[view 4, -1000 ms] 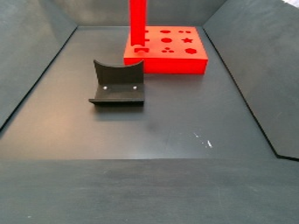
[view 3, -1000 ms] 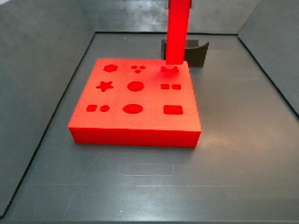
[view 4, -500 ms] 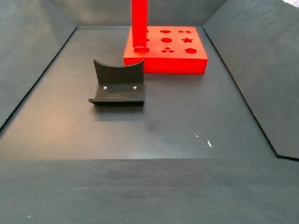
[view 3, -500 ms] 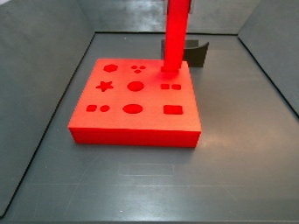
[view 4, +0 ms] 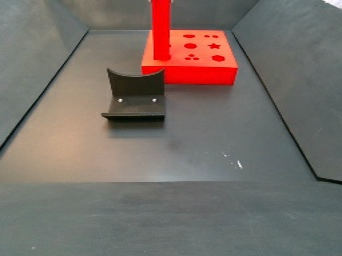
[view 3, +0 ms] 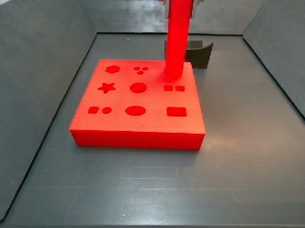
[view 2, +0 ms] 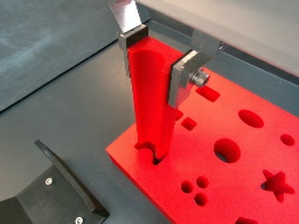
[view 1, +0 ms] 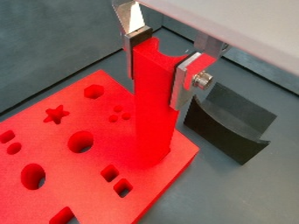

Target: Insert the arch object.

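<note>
The arch object (view 3: 177,36), a long bright red bar, stands upright with its lower end at the mouth of a hole at a corner of the red board (view 3: 119,125). It also shows in the other side view (view 4: 159,30), at the corner of the board (view 4: 201,72). In both wrist views my gripper (view 1: 162,59) (view 2: 159,57) is shut on the bar's upper part (view 1: 152,105) (view 2: 149,96), one silver finger on each side. In both side views the gripper's fingertips show at the frame's top edge.
The board (view 1: 100,87) (view 2: 239,206) has several shaped holes: star, circles, ovals, squares. The dark fixture with a curved notch stands on the floor beside the board (view 4: 134,95) (view 3: 202,53) (view 1: 233,127) (view 2: 52,188). Dark walls ring the floor.
The bar has moved downward. Its lower end, earlier just above the board's corner hole, is now lower, at the hole's mouth.
</note>
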Available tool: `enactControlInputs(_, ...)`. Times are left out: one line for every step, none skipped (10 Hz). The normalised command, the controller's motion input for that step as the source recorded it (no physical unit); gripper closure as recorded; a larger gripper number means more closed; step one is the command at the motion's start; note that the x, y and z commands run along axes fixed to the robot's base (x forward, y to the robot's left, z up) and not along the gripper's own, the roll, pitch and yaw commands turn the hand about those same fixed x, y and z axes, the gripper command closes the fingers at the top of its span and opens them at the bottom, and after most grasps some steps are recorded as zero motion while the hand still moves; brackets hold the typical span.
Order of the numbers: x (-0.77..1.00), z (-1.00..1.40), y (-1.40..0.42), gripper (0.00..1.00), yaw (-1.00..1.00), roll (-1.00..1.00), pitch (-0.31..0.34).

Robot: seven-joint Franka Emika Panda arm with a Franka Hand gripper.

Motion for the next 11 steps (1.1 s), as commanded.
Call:
enactControlInputs(-0.07,-0.03,0.04,1.00,-0.12,0.00,0.000)
enactControlInputs(-0.09,-0.03,0.06,1.00,-0.13,0.00,0.000)
enactControlInputs(0.00,0.00,0.00,1.00,-0.01,0.00,0.000)
enactControlInputs(0.05,-0.02,0.00,1.00,0.00,0.02,0.000)
enactControlInputs(0.26,-0.19,0.03,1.00,0.10,0.07,0.000)
enactControlInputs(0.23,-0.21,0.00,1.00,0.11,0.06,0.000)
enactControlInputs(0.00,-0.19,0.00,1.00,0.05,0.05,0.000)
enactControlInputs(-0.10,-0.19,0.00,1.00,0.00,0.05,0.000)
enactControlInputs(-0.13,-0.19,0.00,1.00,-0.09,0.08,0.000)
enactControlInputs(-0.24,-0.20,0.17,1.00,-0.11,0.03,0.000)
enactControlInputs(-0.09,-0.15,0.11,1.00,-0.03,0.02,0.000)
